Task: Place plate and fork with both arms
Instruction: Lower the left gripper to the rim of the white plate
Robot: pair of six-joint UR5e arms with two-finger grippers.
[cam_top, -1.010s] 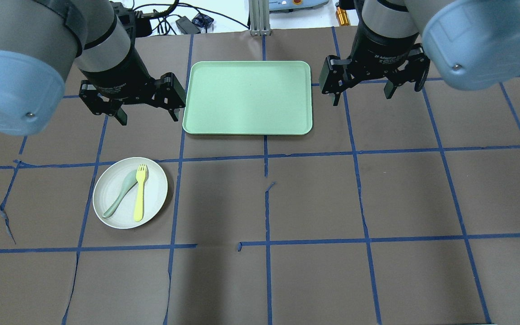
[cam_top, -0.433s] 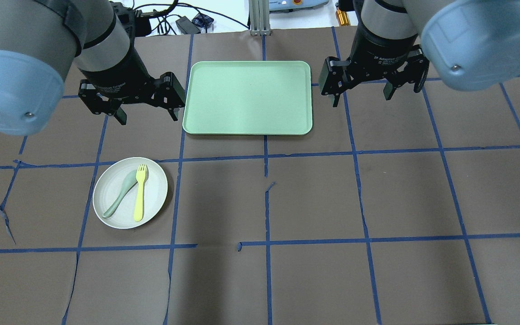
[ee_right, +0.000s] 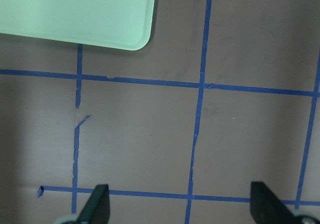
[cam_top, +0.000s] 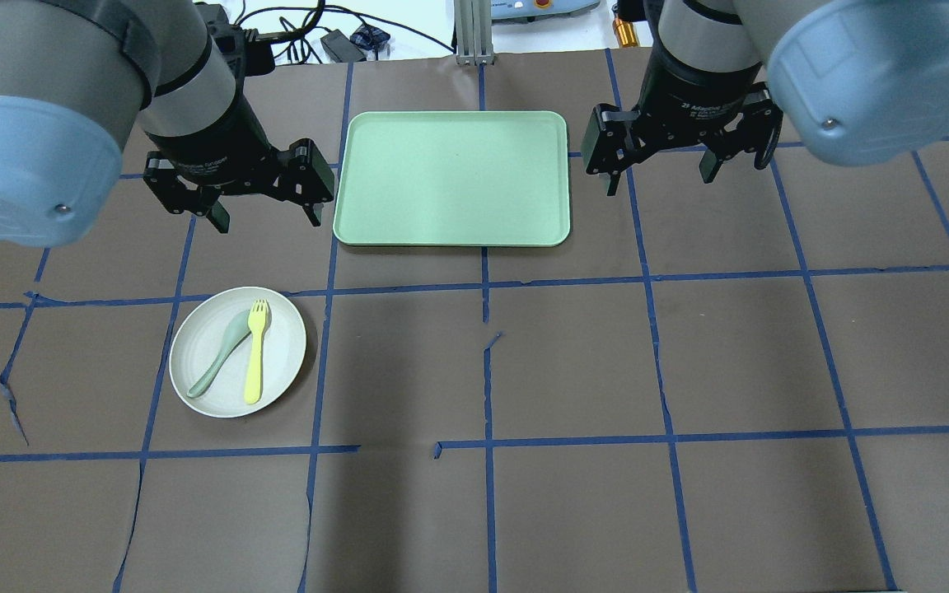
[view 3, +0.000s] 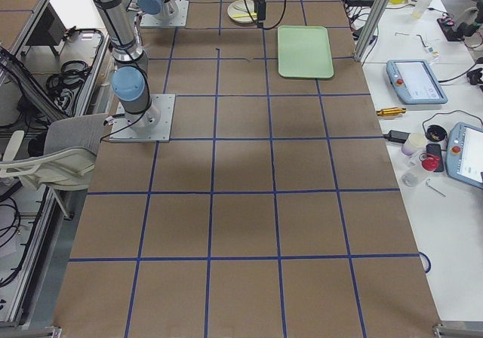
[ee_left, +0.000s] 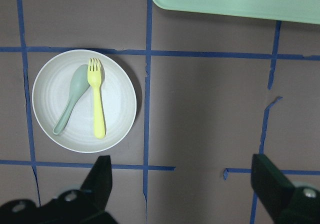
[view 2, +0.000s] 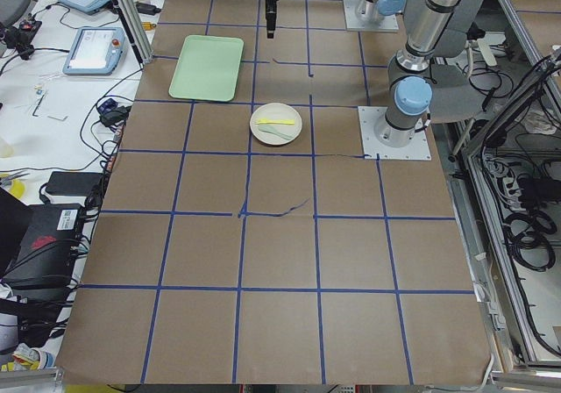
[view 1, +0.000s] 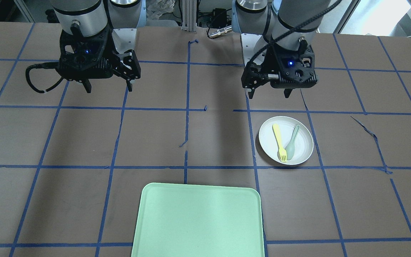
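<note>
The off-white plate [cam_top: 281, 354] lies on the table at the near left, with the pale-yellow fork [cam_top: 255, 362] and a grey-green spoon [cam_top: 219, 354] lying on it side by side. In the left wrist view the plate [ee_left: 120, 99] and the fork [ee_left: 97, 104] are at the middle left. My left gripper [cam_top: 265, 219] is open and empty, up in the air beyond the plate and left of the tray. My right gripper [cam_top: 660, 181] is open and empty, up in the air right of the tray. In the front view the left gripper [view 1: 268, 95] hangs near the plate [view 1: 302, 150].
The mint-green tray [cam_top: 451, 177] lies at the far middle of the table, between the two grippers. Brown paper with blue tape lines covers the table. Cables and devices lie past the far edge.
My left gripper has shifted slightly to the left and my right gripper has not moved. Both stay open. The plate, fork and spoon have not moved.
</note>
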